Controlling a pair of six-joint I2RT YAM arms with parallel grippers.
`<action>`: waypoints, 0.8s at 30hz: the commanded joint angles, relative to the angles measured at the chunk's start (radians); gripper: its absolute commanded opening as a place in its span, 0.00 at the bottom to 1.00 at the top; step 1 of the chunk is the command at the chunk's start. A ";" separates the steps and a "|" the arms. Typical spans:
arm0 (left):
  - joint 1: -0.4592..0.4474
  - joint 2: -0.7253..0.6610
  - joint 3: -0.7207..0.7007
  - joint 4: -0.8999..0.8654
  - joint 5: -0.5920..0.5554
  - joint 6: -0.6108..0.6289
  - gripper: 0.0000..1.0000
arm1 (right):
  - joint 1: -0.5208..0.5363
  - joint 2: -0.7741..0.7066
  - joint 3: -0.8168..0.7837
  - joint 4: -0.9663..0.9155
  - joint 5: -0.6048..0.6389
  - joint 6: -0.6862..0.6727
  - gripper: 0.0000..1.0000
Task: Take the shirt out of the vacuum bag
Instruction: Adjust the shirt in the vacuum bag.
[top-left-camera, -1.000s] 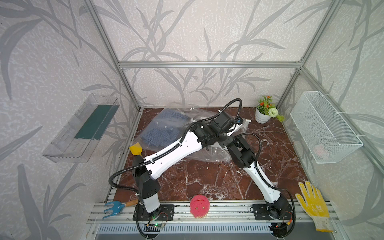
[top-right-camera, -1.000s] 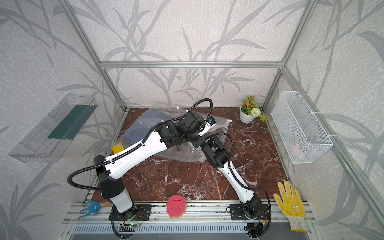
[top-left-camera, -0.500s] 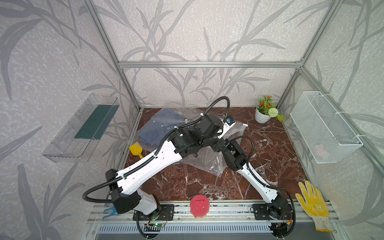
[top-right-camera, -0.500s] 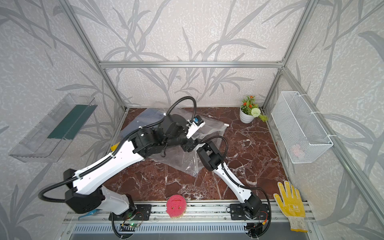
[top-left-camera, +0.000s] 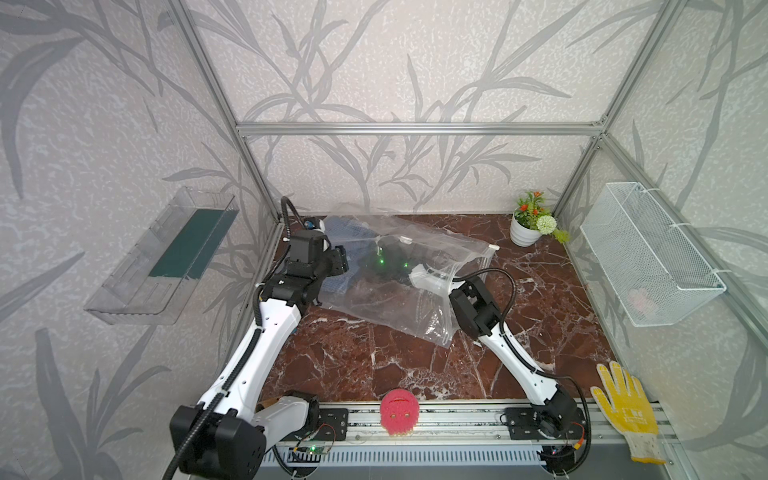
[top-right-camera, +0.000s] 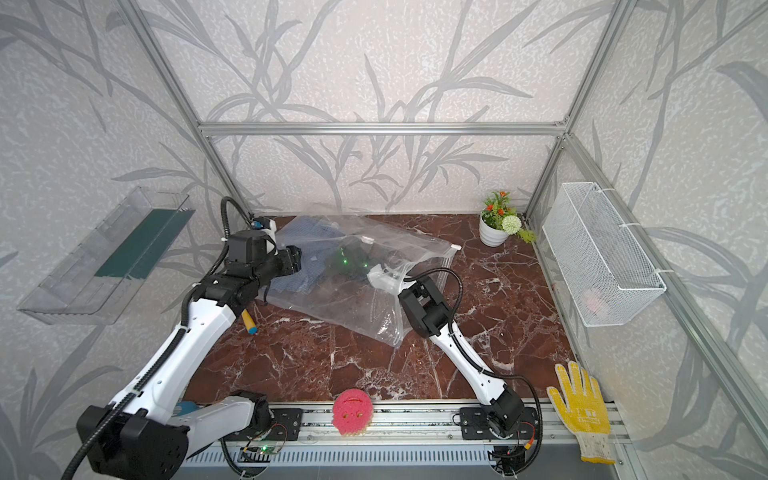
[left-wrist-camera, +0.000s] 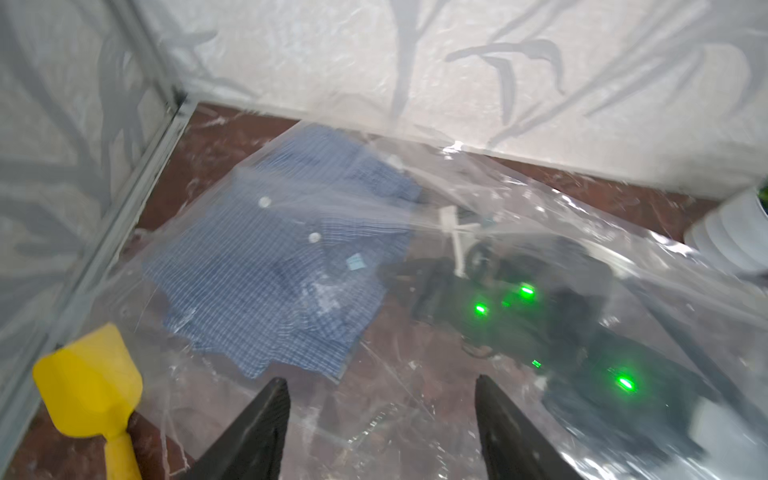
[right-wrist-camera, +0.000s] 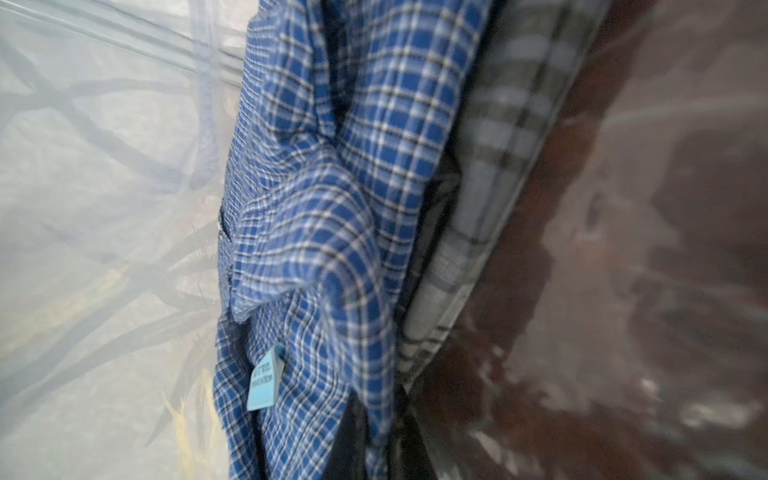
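Vacuum bag (top-left-camera: 415, 309) — clear thin film, glossy and heavily crinkled, lying slack on the dark red marble table (top-left-camera: 374, 370) toward the back wall. Small white slider (top-left-camera: 493, 248) at its rear right corner.

Shirt (left-wrist-camera: 270, 270): soft woven cloth in a fine blue-and-white check, rumpled into a loose heap, with round white buttons and a pale blue tag (left-wrist-camera: 355, 262). It lies inside the bag, at the end nearest the back left corner, and is seen through the film in both top views.

Right gripper (right-wrist-camera: 380, 419): its arm goes in through the bag's right edge, and in a top view the right gripper (top-left-camera: 386, 266) is a dark shape with green lights behind the plastic. In the right wrist view the two dark fingers are closed together on a fold of the shirt — cloth pinched between them, more of it bunched just ahead, the tag just beside.

Left gripper (left-wrist-camera: 380, 384): outside the bag at its left end, black tapered fingers spread wide, nothing held. The shirt lies just ahead of them under the film. Whether they touch the plastic, cannot tell.

Yellow plastic scoop (left-wrist-camera: 89, 382) on the table beside the bag's left edge, near the side wall.
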 joint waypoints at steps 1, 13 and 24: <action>0.047 0.057 -0.017 0.098 0.033 -0.121 0.67 | -0.066 -0.121 -0.173 -0.085 0.016 -0.086 0.00; 0.109 0.389 0.062 0.206 0.035 -0.187 0.62 | -0.143 -0.374 -0.572 -0.070 -0.073 -0.232 0.00; 0.171 0.706 0.329 0.126 0.122 -0.195 0.24 | -0.159 -0.393 -0.590 -0.189 -0.126 -0.388 0.00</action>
